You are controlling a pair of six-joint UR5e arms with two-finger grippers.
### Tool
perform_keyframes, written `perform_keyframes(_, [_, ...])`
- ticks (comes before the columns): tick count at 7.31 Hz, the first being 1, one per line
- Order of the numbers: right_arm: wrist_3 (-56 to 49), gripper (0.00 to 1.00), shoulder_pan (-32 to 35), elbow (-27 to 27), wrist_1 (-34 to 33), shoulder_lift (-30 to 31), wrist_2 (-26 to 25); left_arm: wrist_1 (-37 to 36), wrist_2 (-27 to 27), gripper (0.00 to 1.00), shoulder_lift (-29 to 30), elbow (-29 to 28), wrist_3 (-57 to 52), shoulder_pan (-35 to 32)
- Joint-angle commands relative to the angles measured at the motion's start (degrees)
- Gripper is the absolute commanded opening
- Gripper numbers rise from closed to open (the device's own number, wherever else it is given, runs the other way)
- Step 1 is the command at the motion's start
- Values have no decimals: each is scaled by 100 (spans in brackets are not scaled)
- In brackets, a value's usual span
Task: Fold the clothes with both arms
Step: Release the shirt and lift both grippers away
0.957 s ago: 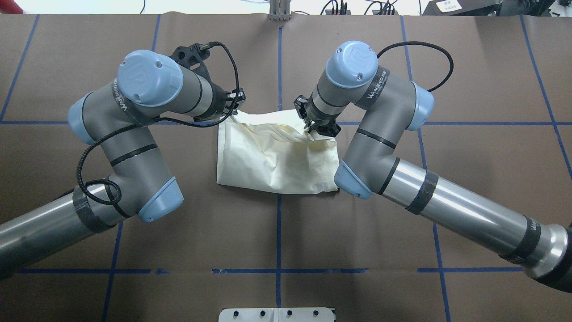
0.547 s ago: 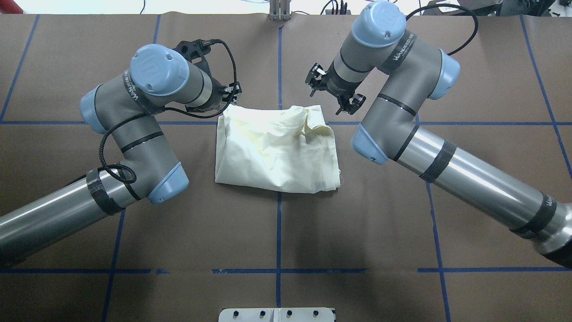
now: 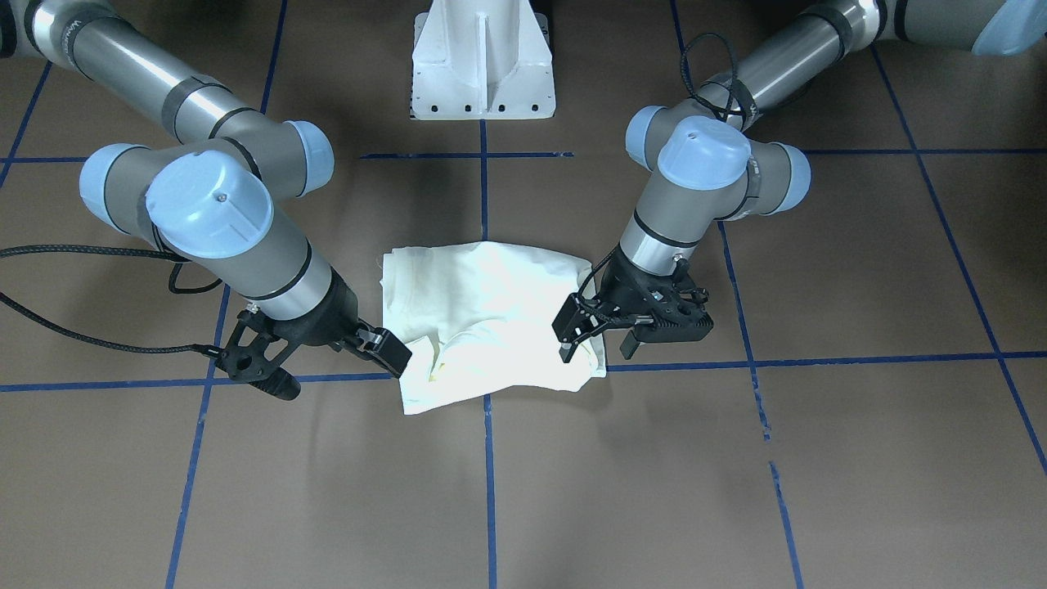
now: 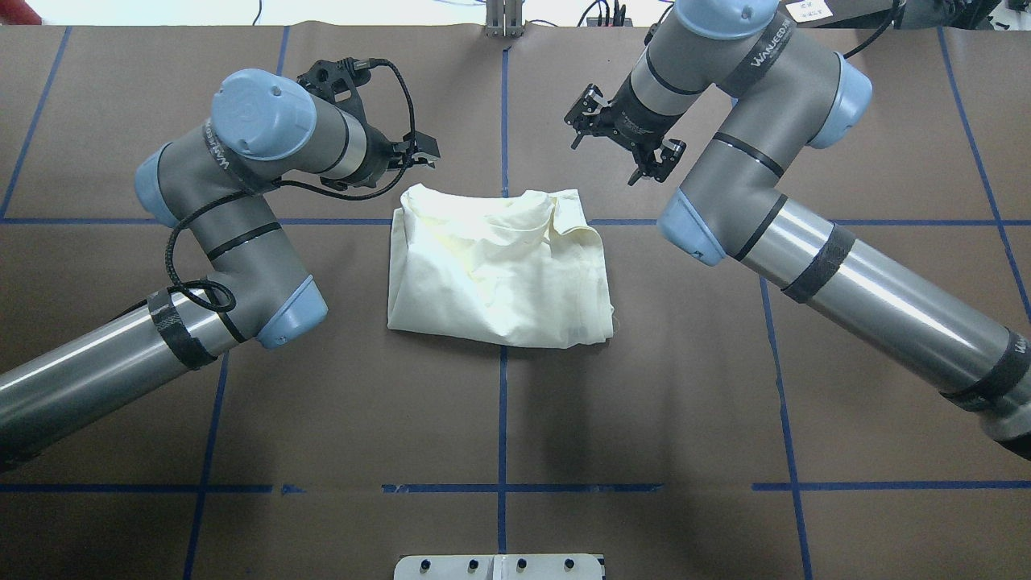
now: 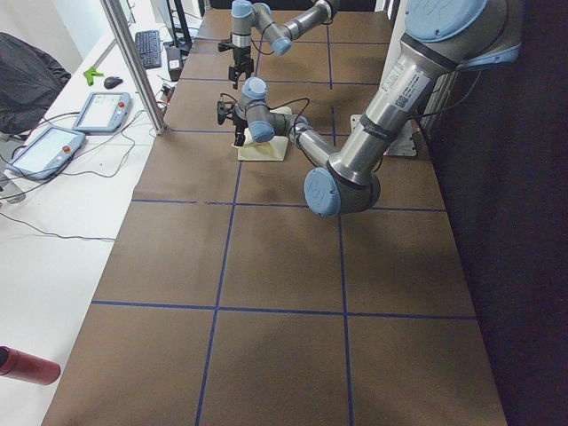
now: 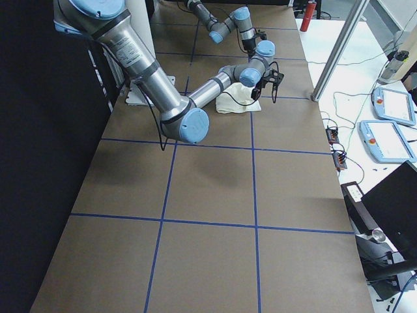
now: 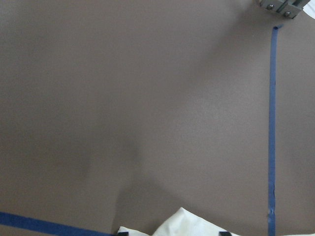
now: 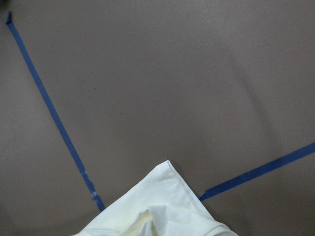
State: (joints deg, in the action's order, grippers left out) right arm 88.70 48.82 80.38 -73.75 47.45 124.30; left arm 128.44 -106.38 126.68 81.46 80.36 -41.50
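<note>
Both pincers are seen spread wide and empty by the folded, cream-white cotton shirt (image 4: 499, 274).

The shirt is laid mid-way on the brown paper-covered bench (image 4: 499, 419), its long axis running left to right along the blue tape line; the collar end cannot be made out. Both fingers of the left pincer (image 3: 597, 343) are shown from the front but half hidden from overhead. The right pincer (image 4: 606, 159) is held near the far right corner.

Bare table (image 4: 644, 403) around shirt (image 4: 495, 274), left arm (image 4: 242, 234), right arm (image 4: 805, 250) flanking
</note>
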Motion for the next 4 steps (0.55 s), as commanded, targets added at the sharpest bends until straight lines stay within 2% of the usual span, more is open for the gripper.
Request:
perform_keyframes(1, [-63, 100, 40, 56, -26, 36, 32, 1537, -373, 100, -397, -199, 836, 98])
perform_keyframes(2, [-64, 100, 58, 56, -26, 36, 32, 1866, -575, 100, -399, -270, 1441, 212])
perform_keyframes(4, [-64, 100, 93, 65, -35, 54, 32, 2124, -603, 100, -355, -429, 1719, 361])
